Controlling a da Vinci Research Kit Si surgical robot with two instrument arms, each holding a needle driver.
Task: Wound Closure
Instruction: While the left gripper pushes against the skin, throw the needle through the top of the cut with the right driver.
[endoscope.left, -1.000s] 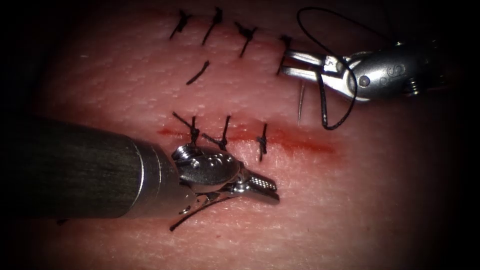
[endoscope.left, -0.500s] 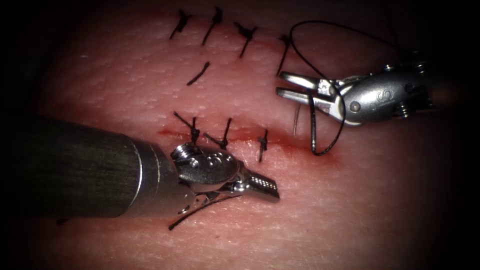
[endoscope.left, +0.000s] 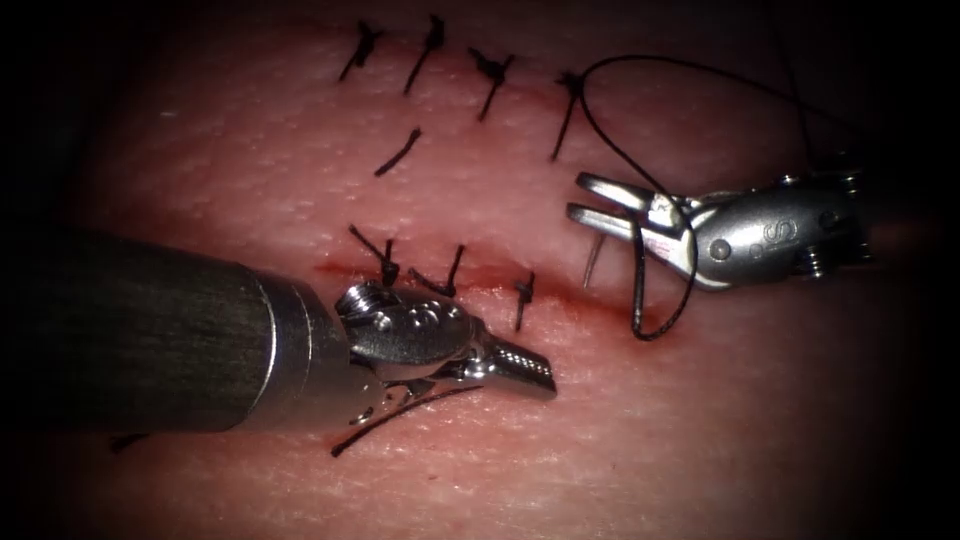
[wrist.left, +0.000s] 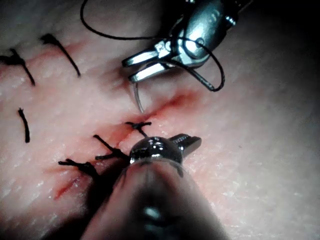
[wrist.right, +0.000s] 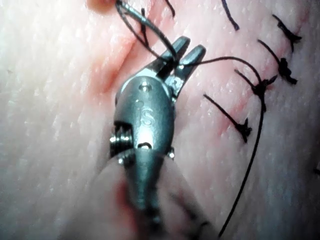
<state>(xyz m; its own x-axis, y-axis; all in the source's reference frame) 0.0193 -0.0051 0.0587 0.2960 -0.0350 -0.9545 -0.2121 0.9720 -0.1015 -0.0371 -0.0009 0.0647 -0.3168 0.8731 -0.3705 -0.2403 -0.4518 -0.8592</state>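
Your needle hangs point-down from the right hand, free of the tissue, just above the right end of the near cut. That hand grips it near the rear of its curve, though its tips stand slightly apart. The left wrist view shows the needle's curve more plainly. Thread loops around the right hand. Your left hand lies closed, holding nothing, on the cut's near side beside the stitches.
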